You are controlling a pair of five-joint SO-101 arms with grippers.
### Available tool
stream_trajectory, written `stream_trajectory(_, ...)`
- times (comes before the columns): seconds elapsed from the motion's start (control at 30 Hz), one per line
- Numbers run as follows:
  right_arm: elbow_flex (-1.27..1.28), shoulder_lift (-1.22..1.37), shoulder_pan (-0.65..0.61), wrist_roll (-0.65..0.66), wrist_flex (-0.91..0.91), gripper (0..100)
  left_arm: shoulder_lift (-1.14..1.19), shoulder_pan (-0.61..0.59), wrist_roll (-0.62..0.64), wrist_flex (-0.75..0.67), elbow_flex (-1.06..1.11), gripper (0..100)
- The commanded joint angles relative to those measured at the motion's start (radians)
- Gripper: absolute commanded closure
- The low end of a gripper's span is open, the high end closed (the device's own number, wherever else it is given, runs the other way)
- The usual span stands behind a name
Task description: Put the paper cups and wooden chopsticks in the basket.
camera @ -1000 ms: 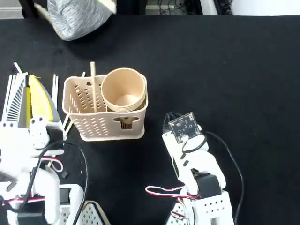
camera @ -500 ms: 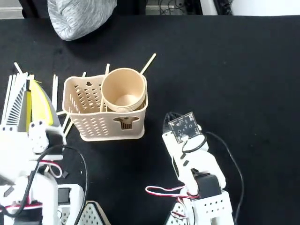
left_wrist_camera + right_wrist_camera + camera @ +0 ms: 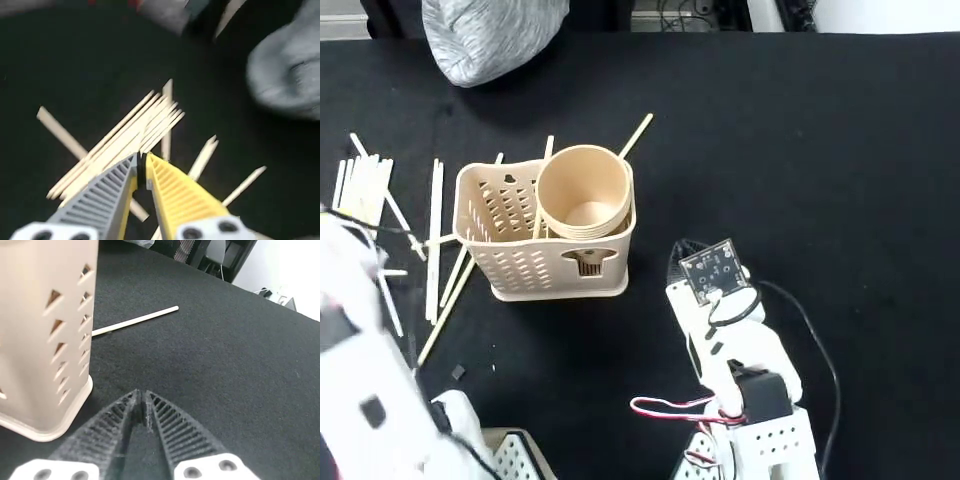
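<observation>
The cups are sitting stacked inside the basket, in its right part, and one chopstick is leaning in it beside them. Another chopstick is lying on the table just behind the basket. Many more chopsticks are lying loose to the left of the basket. The left gripper is hovering over this pile with its fingers together, holding nothing. The right gripper is hanging low near the basket's right side, also closed and empty.
</observation>
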Motion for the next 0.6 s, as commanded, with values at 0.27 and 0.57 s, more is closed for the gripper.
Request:
stream_trajectory(0.27, -0.007, -0.088, 0.012, 0.002, -0.005, 98.2, 0.873, -0.107, -0.255, 0.121, -0.401, 75)
stream_trajectory(0.57, -0.005, -0.088, 0.011, 0.002, -0.005, 98.2, 1.002, -0.131, -0.258, 0.121, -0.478, 73)
